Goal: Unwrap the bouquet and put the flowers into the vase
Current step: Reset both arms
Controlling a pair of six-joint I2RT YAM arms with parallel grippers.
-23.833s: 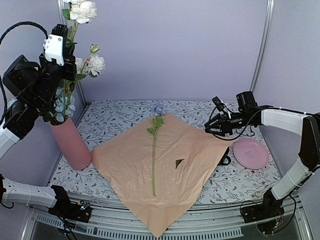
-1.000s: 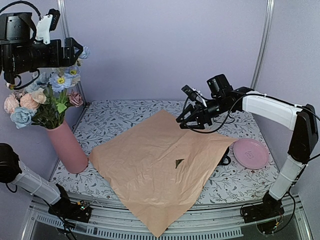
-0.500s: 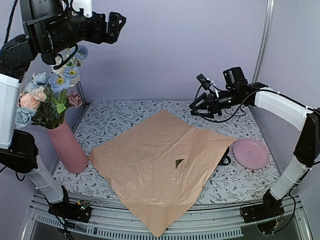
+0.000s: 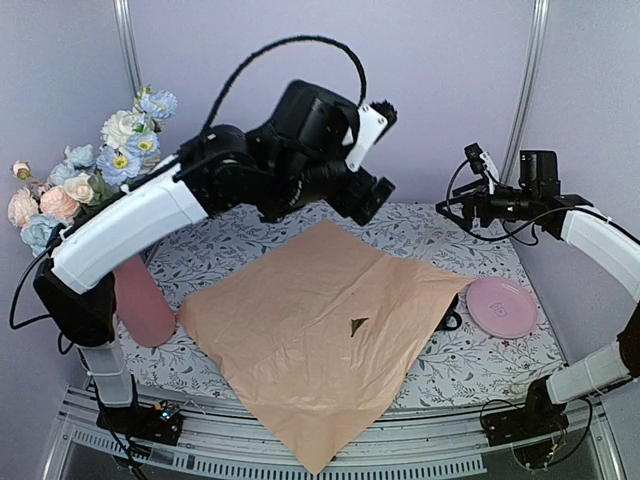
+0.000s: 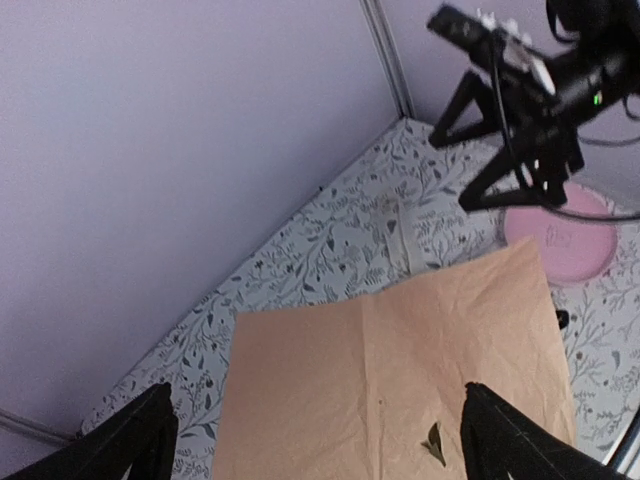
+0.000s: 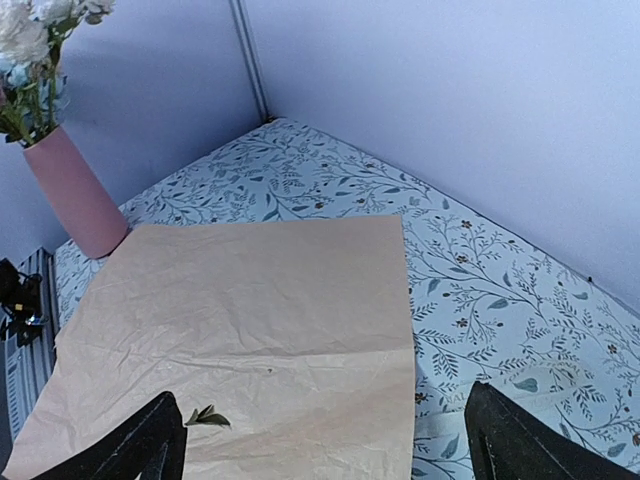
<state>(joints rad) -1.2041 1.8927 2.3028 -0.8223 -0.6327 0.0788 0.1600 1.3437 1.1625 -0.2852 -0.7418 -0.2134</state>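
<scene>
On the bench (image 4: 230,235), a flower-patterned surface enclosed by pale lilac walls:

1. Vase (image 4: 140,305). Tall plain pink cylinder, upright at the far left edge of the bench, just off the left corner of the paper. Its upper part is hidden behind the left arm in the top view.
2. Flowers (image 4: 90,185). Pale pink, light blue and cream blooms with green leaves, stems down in the vase, heads fanning out above its mouth.
3. Wrapping paper (image 4: 310,330). One crinkled peach-orange sheet, opened out flat across the middle of the bench, its near corner hanging over the front edge. No stems lie on it.
4. Leaf (image 4: 357,324). A single small green scrap on the paper, right of its middle.
5. Plate (image 4: 502,306). Flat, pink, on the right side of the bench, just beyond the paper's right corner.
6. Small dark object (image 4: 452,320). Between paper and plate, partly under the paper's edge; not identifiable.
7. Left claw (image 5: 318,410). Raised high over the far middle of the bench, fingers spread wide, holding nothing.
8. Right claw (image 6: 325,425). Raised above the far right of the bench, fingers spread wide, holding nothing.
</scene>
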